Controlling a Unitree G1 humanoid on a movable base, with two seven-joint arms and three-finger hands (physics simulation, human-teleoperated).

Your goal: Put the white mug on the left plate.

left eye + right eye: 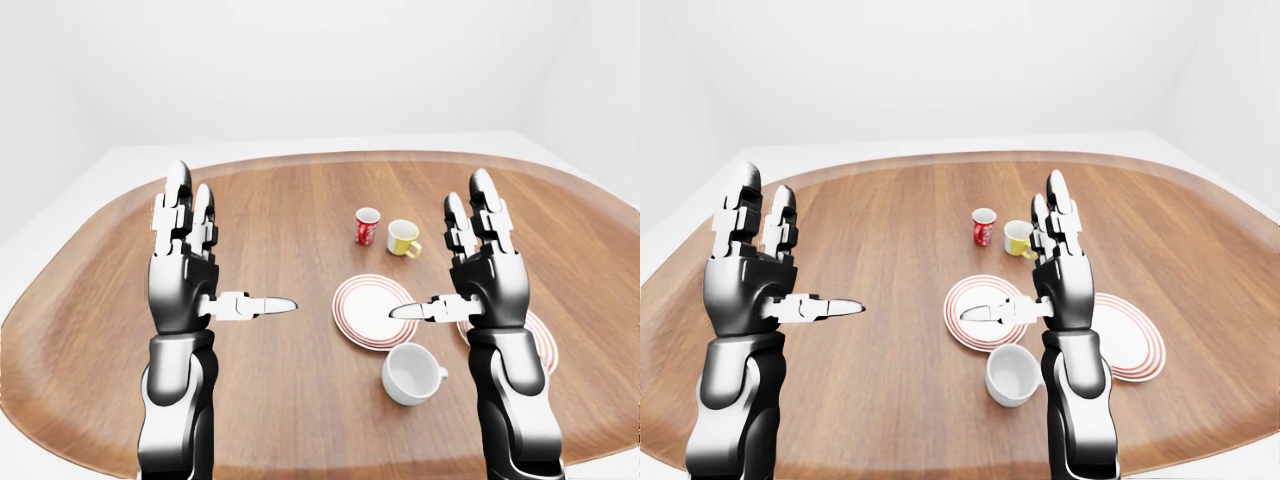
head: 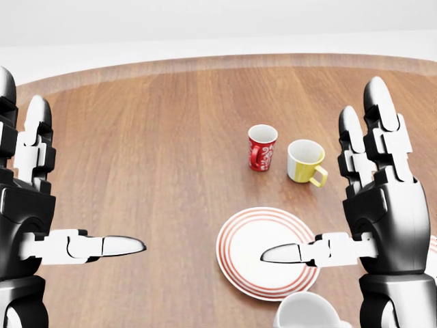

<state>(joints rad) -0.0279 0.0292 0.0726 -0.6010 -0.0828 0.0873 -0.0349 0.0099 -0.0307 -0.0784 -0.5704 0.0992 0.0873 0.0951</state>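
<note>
The white mug (image 1: 411,373) stood upright on the wooden table (image 1: 280,210), near the table's bottom edge in the left-eye view, with its handle pointing toward the right edge. It lay just below the left plate (image 1: 372,310), apart from it or barely at its rim; the exact gap could not be told. The left plate, white with red rings, carried nothing. A second ringed plate (image 1: 1132,335) lay beside it toward the table's right edge, partly hidden by the right forearm.

Nearer the table's top edge stood a red mug (image 2: 261,147) and, just to its right, a yellow mug (image 2: 304,162), both upright and close together but apart. Both were well clear of the plates.

The left hand (image 1: 184,270) was raised above the table's left half, fingers released and extended upward, thumb pointing toward the centre, grasping nothing. The right hand (image 1: 486,267) was held likewise above the right half, fingers released and spread, with its thumb (image 2: 287,253) projecting over the left plate in the head view. Neither hand touched the white mug, which sat below the right hand's thumb in the left-eye view.
</note>
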